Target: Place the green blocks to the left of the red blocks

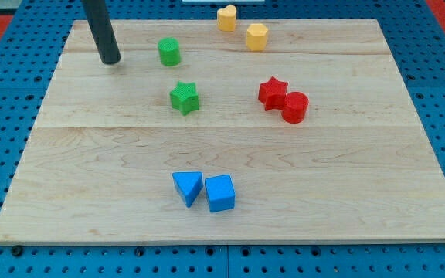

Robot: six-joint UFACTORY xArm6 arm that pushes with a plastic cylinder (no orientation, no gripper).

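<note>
**Now: eight blocks on a wooden board, my rod near the green pair**

Around the green star block (184, 98), which I use as the landmark, the wooden board (346, 201) carries other pieces. Well below it, two blue blocks touch: a blue triangular block (188, 188) and a blue cube (220, 193). Far above and to its right sit a yellow heart-like block (226, 17) and a yellow hexagonal block (256, 36), near each other. Nothing lies between the star and my rod.

To the star's right, well apart, a red star block (272, 93) touches a red cylinder (294, 106). Just above the landmark stands a green cylinder (168, 52).

My tip (110, 60) rests above and to the left of the star, beside the green cylinder's left, touching neither. It is a plain rod with no jaws to open or close.

Count: two green, two red, two blue, two yellow.
</note>
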